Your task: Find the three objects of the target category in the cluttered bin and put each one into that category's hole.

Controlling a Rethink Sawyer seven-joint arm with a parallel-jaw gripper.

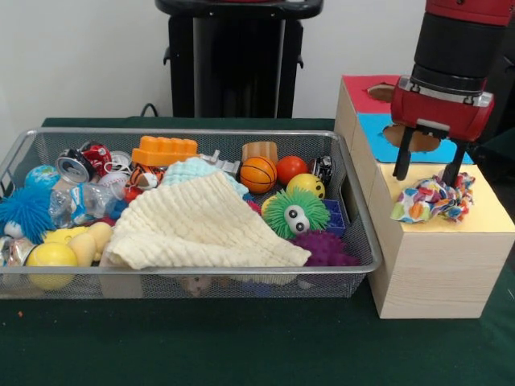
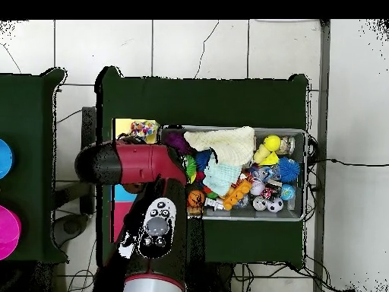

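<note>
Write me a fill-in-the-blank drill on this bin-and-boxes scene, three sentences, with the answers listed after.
1. The end effector hangs open above the ____-topped box.
2. The colourful wad lies on that box, not in the ____.
3. In the bin, the cream cloth lies beside a green spiky ball with two ____.

Answers: yellow; bin; eyes

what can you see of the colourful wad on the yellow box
The wad is a crumpled lump of soft white material with red, blue, yellow and green patches. It lies on the yellow top of the nearest wooden box, spread a little sideways, where the hole would be, so no hole shows. The open gripper hangs just above, its fingers apart and not clamping it. The overhead view shows it too.
</note>
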